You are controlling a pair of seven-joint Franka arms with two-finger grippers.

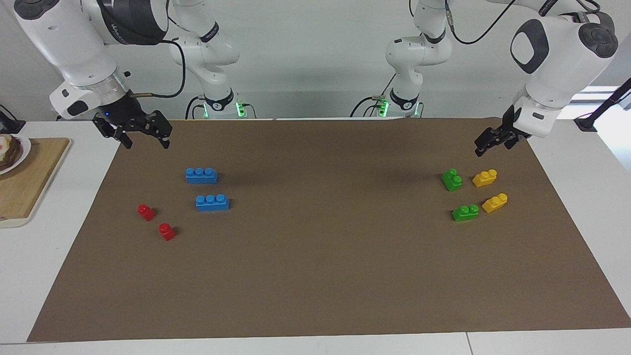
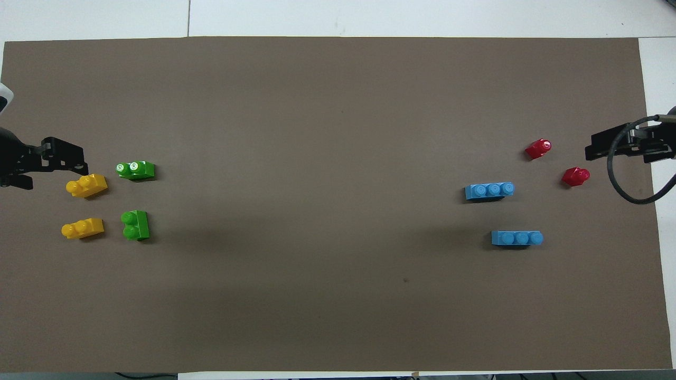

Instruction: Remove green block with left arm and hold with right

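Note:
Two green blocks lie on the brown mat [image 1: 315, 276] toward the left arm's end. One green block [image 1: 452, 179] [image 2: 135, 225] lies nearer to the robots. The other green block [image 1: 465, 212] [image 2: 135, 170] lies farther out. My left gripper [image 1: 485, 144] [image 2: 58, 161] hangs in the air over the mat's edge beside the yellow blocks, apart from both green blocks and holding nothing. My right gripper [image 1: 146, 139] [image 2: 607, 148] is open and empty, raised over the mat's edge at the right arm's end.
Two yellow blocks [image 1: 485, 178] [image 1: 495, 202] lie beside the green ones. Two blue three-stud bricks [image 1: 201, 175] [image 1: 212, 202] and two small red blocks [image 1: 146, 212] [image 1: 167, 231] lie toward the right arm's end. A wooden board [image 1: 29, 182] with a plate of food [image 1: 12, 150] sits off the mat.

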